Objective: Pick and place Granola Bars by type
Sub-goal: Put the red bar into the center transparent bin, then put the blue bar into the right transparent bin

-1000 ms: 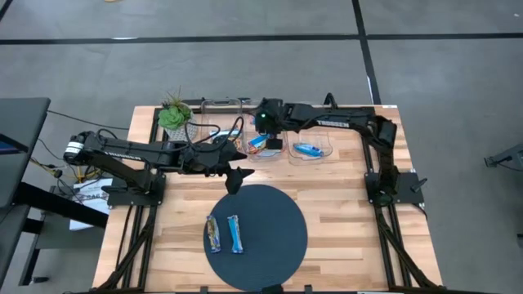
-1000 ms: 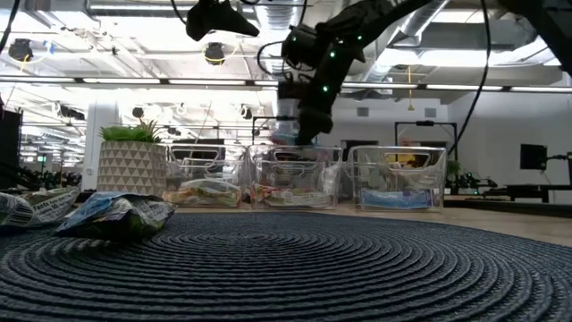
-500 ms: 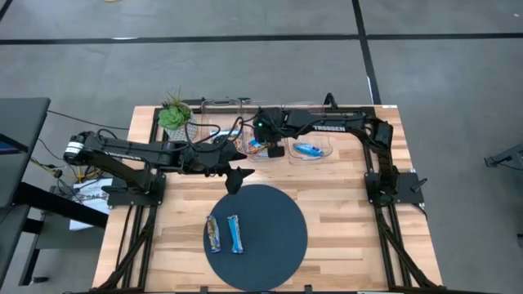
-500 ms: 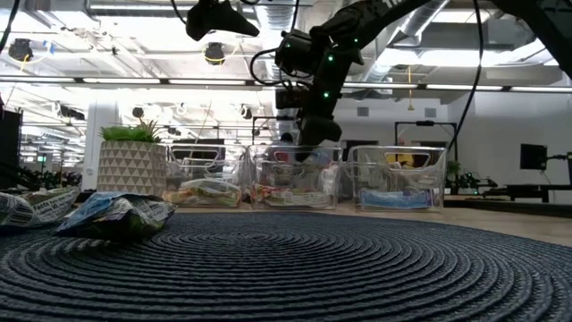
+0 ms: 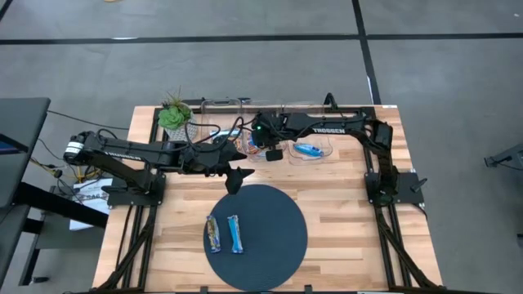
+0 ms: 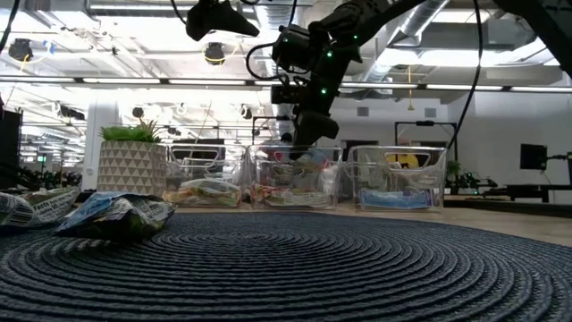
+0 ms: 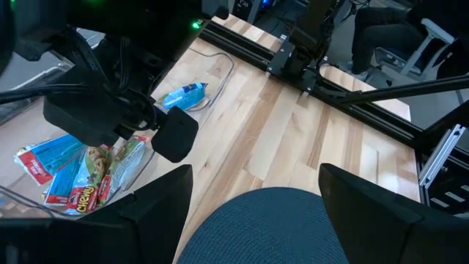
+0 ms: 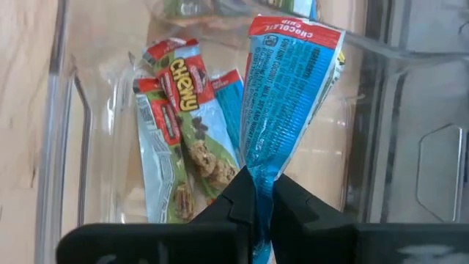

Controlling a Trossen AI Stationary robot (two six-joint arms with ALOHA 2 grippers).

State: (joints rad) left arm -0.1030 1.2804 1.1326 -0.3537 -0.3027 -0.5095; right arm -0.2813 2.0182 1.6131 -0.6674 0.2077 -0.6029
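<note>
Right tool (image 8: 255,192) pinching a light blue granola bar (image 8: 282,103) over the middle clear bin (image 8: 62,110).

Its fingers are clamped together on the wrapper's end, the bar hanging just above that bin, where red-and-green chewy bars (image 8: 179,139) lie beneath it. The left tool (image 5: 235,175) hovers with fingers spread wide, holding nothing — near the bins, over the bench (image 5: 343,204) at the round dark mat (image 5: 274,237). Two more bars (image 5: 224,233) lie side by side on the mat, well apart from both tools.

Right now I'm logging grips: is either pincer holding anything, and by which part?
The right pincer pinches a blue granola bar by its wrapper end; the left pincer holds nothing.
</note>
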